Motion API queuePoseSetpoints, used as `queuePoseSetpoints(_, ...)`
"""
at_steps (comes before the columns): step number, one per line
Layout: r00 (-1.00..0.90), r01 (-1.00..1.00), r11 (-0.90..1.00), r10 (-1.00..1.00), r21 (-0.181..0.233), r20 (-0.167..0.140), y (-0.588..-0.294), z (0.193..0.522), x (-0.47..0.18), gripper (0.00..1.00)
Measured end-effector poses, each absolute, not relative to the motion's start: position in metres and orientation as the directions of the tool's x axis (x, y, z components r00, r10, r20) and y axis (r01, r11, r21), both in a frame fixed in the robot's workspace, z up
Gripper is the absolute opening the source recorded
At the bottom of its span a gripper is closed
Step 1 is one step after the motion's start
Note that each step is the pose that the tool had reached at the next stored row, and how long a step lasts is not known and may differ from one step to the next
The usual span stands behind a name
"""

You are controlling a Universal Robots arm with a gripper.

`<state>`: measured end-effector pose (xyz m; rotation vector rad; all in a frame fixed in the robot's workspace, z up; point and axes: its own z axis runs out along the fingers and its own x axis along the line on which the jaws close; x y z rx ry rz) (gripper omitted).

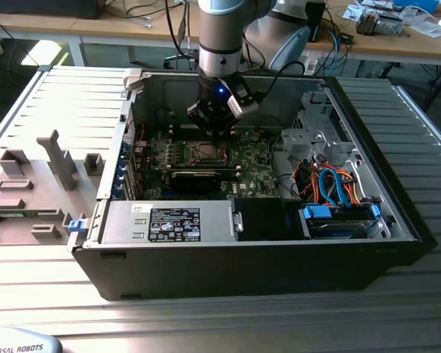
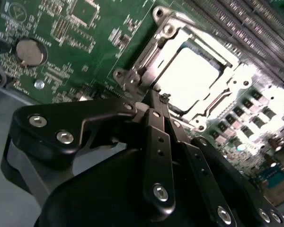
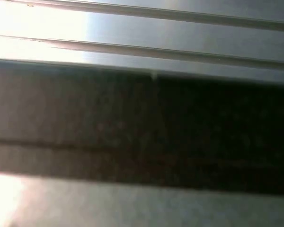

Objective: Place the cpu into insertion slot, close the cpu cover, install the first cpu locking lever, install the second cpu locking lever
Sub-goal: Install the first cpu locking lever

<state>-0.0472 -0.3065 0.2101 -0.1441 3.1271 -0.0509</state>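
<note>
Brightly glaring, the cpu lies flat under the cpu cover.

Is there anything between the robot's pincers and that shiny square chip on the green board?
Just the cpu cover frame edge. In the second wrist view the end effector sits at the cover's rim beside the cpu.

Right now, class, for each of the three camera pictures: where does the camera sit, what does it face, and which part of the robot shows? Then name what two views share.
Exterior view: off the arm, above the open computer case, looking down; arm and pincer over the motherboard.
Second wrist view: on the wrist, looking along the pincer, whose fingers meet beside the cpu cover over the cpu.
First wrist view: on the arm, facing blurred metal ridges; no robot part.
Shared: exterior and second wrist views both show pincer and socket.
</note>
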Motion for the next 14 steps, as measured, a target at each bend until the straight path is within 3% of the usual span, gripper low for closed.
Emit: queuePoseSetpoints(14,-0.996,-0.092,0.995,-0.092,-0.033,-0.009,-0.337,0.210,-0.047,0.11)
